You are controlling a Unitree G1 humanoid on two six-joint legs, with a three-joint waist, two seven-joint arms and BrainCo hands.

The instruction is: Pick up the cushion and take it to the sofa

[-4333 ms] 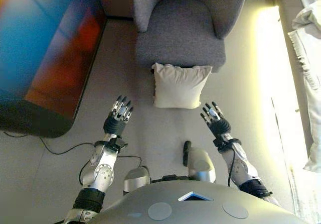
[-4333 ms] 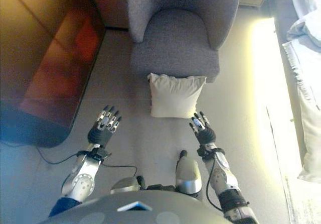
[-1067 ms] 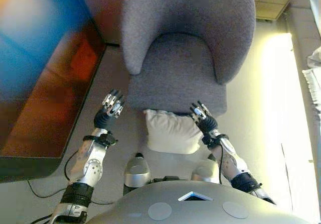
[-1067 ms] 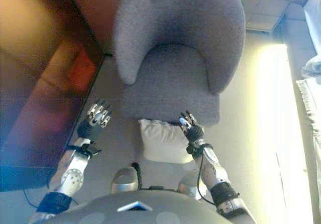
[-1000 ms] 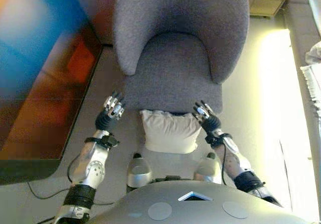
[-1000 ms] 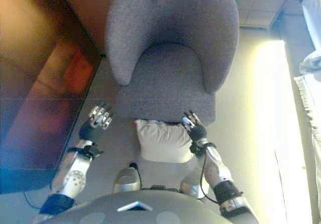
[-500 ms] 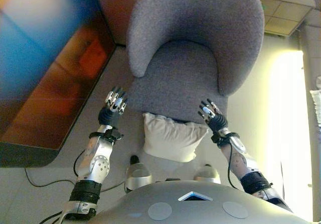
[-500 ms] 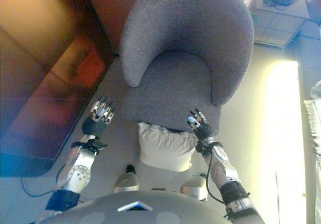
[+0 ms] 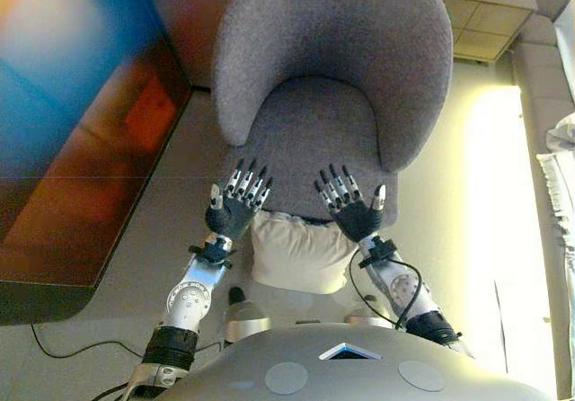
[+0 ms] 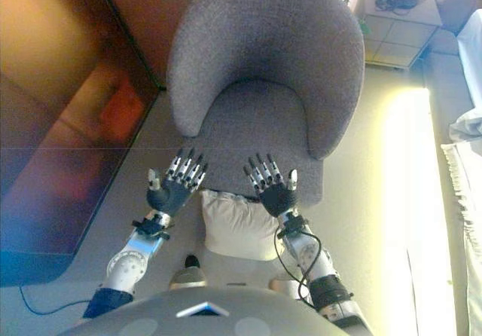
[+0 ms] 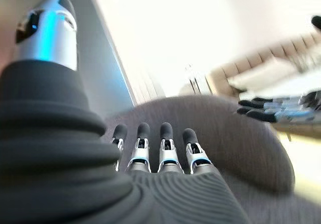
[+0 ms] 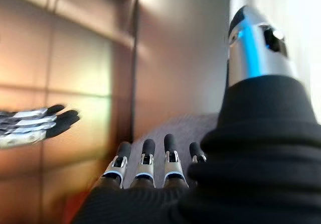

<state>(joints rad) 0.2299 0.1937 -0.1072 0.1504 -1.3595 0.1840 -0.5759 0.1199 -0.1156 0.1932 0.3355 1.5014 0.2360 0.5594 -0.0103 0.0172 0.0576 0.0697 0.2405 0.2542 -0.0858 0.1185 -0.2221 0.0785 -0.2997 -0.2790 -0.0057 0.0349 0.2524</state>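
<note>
A cream cushion [image 9: 296,253] stands on the floor, leaning against the front of the grey armchair [image 9: 332,77]. My left hand [image 9: 235,210] hovers over the cushion's upper left corner, palm upward and fingers straight. My right hand [image 9: 352,212] is held the same way over the upper right corner. Both are open and hold nothing; their fingertips reach over the seat's front edge. The left wrist view shows straight fingers [image 11: 163,148] against the chair [image 11: 241,138]. The right wrist view shows straight fingers [image 12: 145,163] too.
A dark glossy cabinet [image 9: 81,149] stands close on the left. A small side table [image 9: 485,14] with cables sits behind the chair at the right. White cloth [image 9: 561,149] lies along the right edge, beyond a bright strip of floor.
Both hands have swung inward from the cushion's sides and turned palms-up over its top corners. The camera has shifted a little.
</note>
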